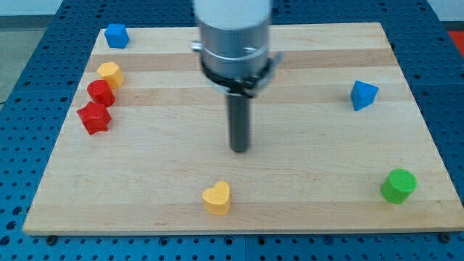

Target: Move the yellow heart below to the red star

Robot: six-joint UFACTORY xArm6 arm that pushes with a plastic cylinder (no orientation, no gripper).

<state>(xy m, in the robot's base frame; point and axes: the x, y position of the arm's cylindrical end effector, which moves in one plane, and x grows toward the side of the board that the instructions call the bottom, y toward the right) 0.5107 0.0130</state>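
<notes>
The yellow heart (217, 198) lies near the view's bottom edge of the wooden board (304, 188), a little left of centre. The red star (94, 117) sits at the view's left edge of the board, far left and higher than the heart. My tip (239, 150) is the lower end of the dark rod near the board's middle, above and slightly right of the yellow heart, apart from it.
A red block (101, 92) touches the star's upper side, with a yellow block (109, 73) above it. A blue block (116, 35) is at the top left, a blue block (363, 95) at the right, a green cylinder (399, 185) at the bottom right.
</notes>
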